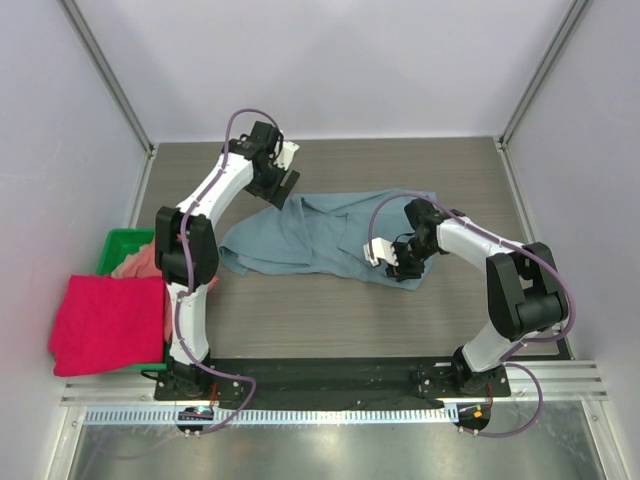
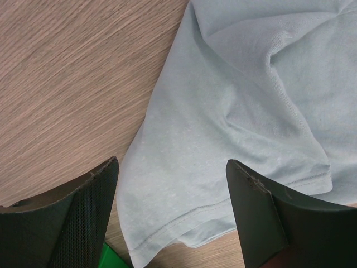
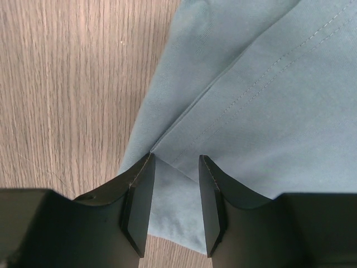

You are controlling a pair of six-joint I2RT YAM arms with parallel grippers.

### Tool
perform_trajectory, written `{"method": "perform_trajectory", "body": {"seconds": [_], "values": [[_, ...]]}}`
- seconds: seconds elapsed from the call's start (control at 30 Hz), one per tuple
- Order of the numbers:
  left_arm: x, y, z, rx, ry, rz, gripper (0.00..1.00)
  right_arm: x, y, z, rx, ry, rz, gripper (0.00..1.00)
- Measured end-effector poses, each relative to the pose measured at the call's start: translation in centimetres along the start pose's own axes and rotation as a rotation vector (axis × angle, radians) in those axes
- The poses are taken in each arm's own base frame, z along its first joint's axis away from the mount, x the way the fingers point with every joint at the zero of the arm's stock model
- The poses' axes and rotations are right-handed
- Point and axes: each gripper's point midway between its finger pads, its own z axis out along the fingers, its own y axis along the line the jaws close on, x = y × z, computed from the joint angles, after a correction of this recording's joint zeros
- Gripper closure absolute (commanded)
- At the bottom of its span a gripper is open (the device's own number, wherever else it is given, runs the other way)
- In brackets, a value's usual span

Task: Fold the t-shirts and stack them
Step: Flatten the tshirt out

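Observation:
The slate-blue t-shirt [image 1: 320,235] lies rumpled and partly spread in the middle of the table. My left gripper [image 1: 287,186] hovers over its far left corner. In the left wrist view the gripper [image 2: 172,162] is wide open and empty, with the shirt's hemmed edge [image 2: 189,190] below the gap. My right gripper [image 1: 398,262] is low at the shirt's near right edge. In the right wrist view the gripper [image 3: 175,167] is open, its jaws straddling a folded corner of the shirt [image 3: 178,206]. The crimson-pink t-shirt [image 1: 105,325] drapes over the bin's near side. The salmon-pink t-shirt [image 1: 137,260] is bunched inside the bin.
The green plastic bin [image 1: 120,240] stands at the table's left edge; a sliver of green [image 2: 113,258] shows in the left wrist view. White walls with metal corner posts enclose the table. Bare wood [image 1: 330,320] lies between the blue shirt and the arm bases.

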Motion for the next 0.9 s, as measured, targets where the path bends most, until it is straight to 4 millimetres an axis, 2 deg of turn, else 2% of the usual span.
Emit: {"method": "perform_trajectory", "body": {"seconds": [0.47,0.9], "values": [[-0.1,0.0,0.0,-0.001,-0.001,0.0,0.21,0.0,1.6,1.0,-0.044,0.003,-0.028,0.53],[-0.3,-0.1,0.0,0.0,-0.006,0.002,0.21,-0.1,-0.1,0.9,0.021,0.016,-0.015,0.59]]}}
